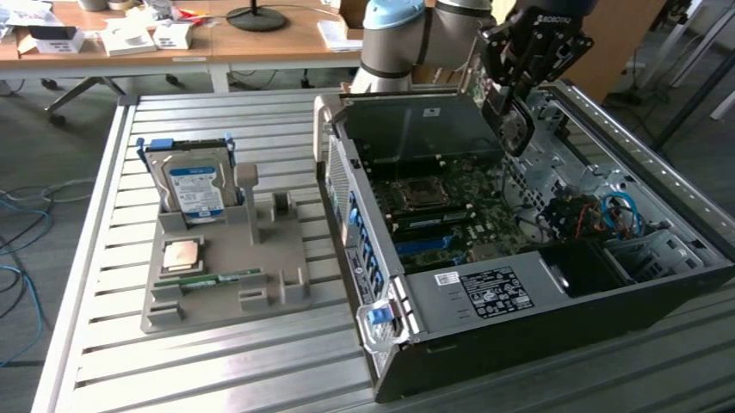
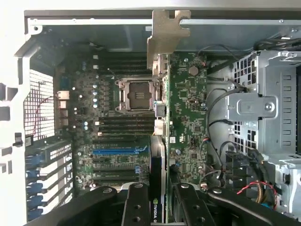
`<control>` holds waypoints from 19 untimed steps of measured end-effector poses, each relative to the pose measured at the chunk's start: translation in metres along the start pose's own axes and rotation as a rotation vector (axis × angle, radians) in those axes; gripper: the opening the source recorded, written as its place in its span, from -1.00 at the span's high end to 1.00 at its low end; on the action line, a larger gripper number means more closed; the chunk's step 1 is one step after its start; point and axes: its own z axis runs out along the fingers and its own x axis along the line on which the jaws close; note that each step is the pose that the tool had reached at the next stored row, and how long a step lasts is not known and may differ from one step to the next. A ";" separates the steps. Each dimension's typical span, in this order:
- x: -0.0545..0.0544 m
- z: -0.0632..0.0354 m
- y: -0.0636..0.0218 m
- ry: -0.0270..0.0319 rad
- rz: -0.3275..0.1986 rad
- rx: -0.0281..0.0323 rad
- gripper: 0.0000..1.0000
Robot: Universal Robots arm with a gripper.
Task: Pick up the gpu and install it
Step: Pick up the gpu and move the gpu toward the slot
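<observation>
In the exterior view the gpu (image 1: 514, 125) hangs on edge above the open computer case (image 1: 483, 297), over its far end. My gripper (image 1: 511, 95) is shut on the card from above. The wrist view looks straight down along the gpu (image 2: 186, 117): its green board runs away from me, with the silver bracket (image 2: 167, 33) at the far end near the case's back wall. Both black fingers (image 2: 136, 207) clamp the card's near edge, where my gripper (image 2: 160, 205) sits. The card is above the motherboard (image 2: 117, 141), beside the CPU socket (image 2: 136, 94).
A grey fixture (image 1: 247, 284) on the slatted table holds a hard drive (image 1: 195, 185), a CPU (image 1: 182, 255) and a memory stick (image 1: 213, 278). Inside the case are a metal drive cage (image 2: 268, 108) and loose cables (image 1: 614, 211). A desk (image 1: 230, 43) stands behind.
</observation>
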 end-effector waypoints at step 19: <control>-0.015 0.0002 0.0007 0.0013 -0.026 -0.0009 0.47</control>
